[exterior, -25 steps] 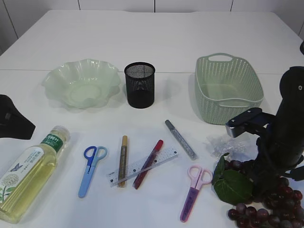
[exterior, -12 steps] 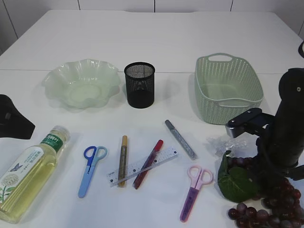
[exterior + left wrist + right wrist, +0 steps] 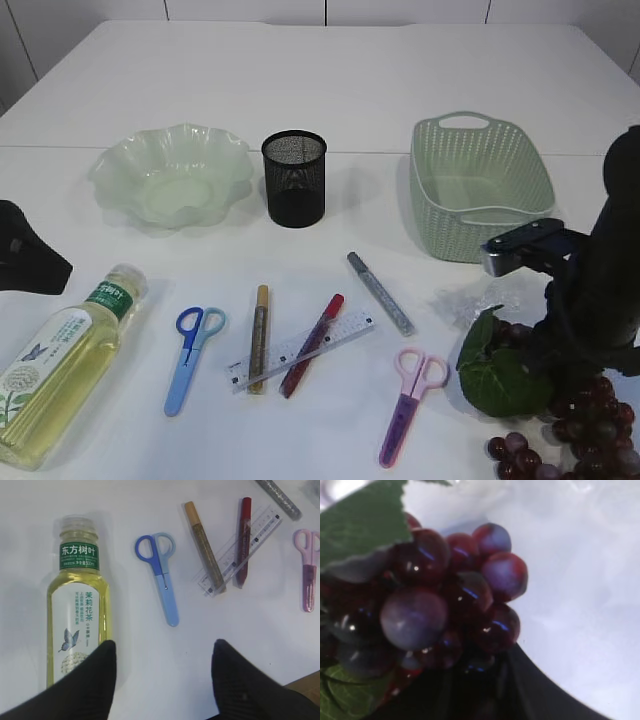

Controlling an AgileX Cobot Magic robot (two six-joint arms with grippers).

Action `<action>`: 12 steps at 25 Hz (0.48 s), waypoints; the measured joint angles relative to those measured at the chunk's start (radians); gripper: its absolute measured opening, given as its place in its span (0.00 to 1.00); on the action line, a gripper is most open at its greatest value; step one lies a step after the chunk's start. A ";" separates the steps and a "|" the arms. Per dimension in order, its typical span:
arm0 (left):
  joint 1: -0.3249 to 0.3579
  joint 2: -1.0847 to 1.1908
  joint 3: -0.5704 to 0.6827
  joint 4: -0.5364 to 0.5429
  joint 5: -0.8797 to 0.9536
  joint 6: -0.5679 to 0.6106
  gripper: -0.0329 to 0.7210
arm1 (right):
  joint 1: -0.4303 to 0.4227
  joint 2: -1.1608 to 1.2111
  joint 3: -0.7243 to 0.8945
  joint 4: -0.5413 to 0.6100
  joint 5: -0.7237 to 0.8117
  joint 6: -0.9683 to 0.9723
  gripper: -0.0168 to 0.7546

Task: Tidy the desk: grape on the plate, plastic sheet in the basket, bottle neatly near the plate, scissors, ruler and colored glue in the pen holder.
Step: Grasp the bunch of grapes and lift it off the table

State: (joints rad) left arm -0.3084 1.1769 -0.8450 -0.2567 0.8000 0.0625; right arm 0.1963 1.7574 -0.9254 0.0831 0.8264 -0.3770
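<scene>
The dark red grape bunch [image 3: 590,420] with its green leaf [image 3: 498,375] fills the right wrist view [image 3: 450,605], and my right gripper [image 3: 470,675] is shut on it at the table's front right. My left gripper [image 3: 164,645] hangs open above bare table, its left finger beside the lying bottle [image 3: 80,615]. Blue scissors [image 3: 188,355], pink scissors [image 3: 410,400], the clear ruler [image 3: 300,350] and gold [image 3: 259,325], red [image 3: 313,343] and silver [image 3: 380,292] glue pens lie in the middle. The crumpled plastic sheet [image 3: 470,300] lies by the leaf.
The wavy green plate [image 3: 120,165] stands at the back left, the black mesh pen holder [image 3: 294,180] beside it and the green basket [image 3: 440,230] at the back right. The left arm [image 3: 25,260] shows at the left edge.
My right gripper has shut on the grape bunch and risen a little; the leaf and the upper grapes came up with it. The left arm has barely moved.
</scene>
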 joint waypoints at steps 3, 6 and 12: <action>0.000 0.000 0.000 0.000 0.003 0.000 0.63 | 0.000 -0.058 0.000 0.028 0.034 0.002 0.27; 0.000 0.000 0.000 0.000 0.005 0.000 0.63 | 0.000 -0.129 0.000 0.047 0.080 0.004 0.27; 0.000 0.000 0.000 0.000 0.009 0.000 0.62 | 0.000 -0.307 0.004 0.082 0.164 0.005 0.26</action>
State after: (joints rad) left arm -0.3084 1.1769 -0.8450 -0.2567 0.8089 0.0625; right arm 0.1963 1.4505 -0.9214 0.1649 0.9909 -0.3718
